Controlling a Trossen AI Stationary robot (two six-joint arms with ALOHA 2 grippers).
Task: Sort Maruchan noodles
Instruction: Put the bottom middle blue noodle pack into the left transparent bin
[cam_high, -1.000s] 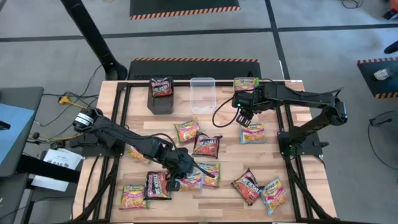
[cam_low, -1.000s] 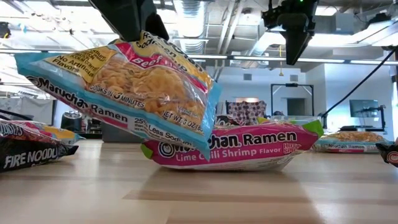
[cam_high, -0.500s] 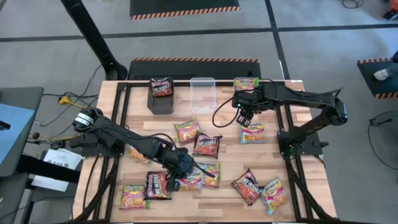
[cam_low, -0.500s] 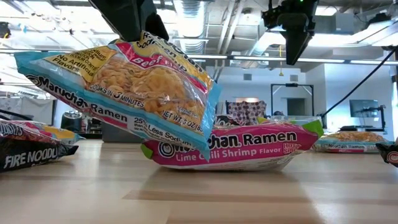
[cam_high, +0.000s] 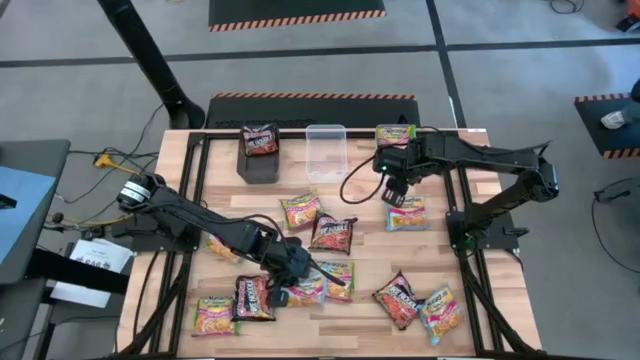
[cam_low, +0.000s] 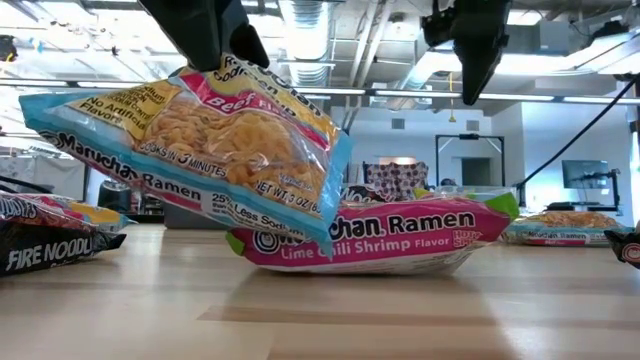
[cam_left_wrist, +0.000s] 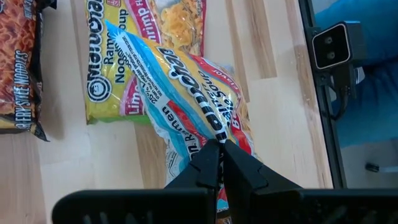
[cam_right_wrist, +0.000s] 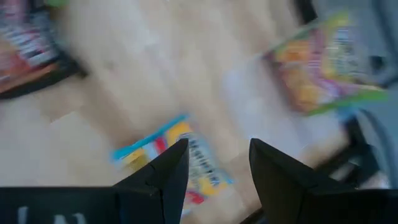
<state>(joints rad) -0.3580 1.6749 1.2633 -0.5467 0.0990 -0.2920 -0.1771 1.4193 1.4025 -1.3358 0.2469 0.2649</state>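
Observation:
My left gripper (cam_high: 293, 273) is shut on a blue-edged Maruchan beef packet (cam_low: 200, 150), which hangs over the table's near middle. Under it lies a green-and-yellow lime chili shrimp packet (cam_low: 380, 236), flat on the wood. My right gripper (cam_high: 392, 190) stands open and empty above the table's far right, over a yellow packet (cam_high: 406, 213). Several more noodle packets (cam_high: 333, 233) lie flat about the table. A dark one (cam_high: 260, 140) rests on the black box (cam_high: 258, 165). My left gripper pinches the beef packet's upper edge (cam_left_wrist: 214, 134) between its two fingers (cam_left_wrist: 205, 165). The fingers slant down from above and from the table's left. The packet hangs tilted below them, clear of the wood, with its lower corner (cam_low: 325, 240) in front of the lime packet.
A clear plastic tub (cam_high: 326, 152) stands at the far middle, with a green-edged packet (cam_high: 395, 133) to its right. Packets lie at the near left (cam_high: 213, 313) and near right (cam_high: 440, 310). Black frame rails (cam_high: 195, 180) run along the table's sides.
My right gripper has turned a little about its wrist while staying in its place above the table, still open.

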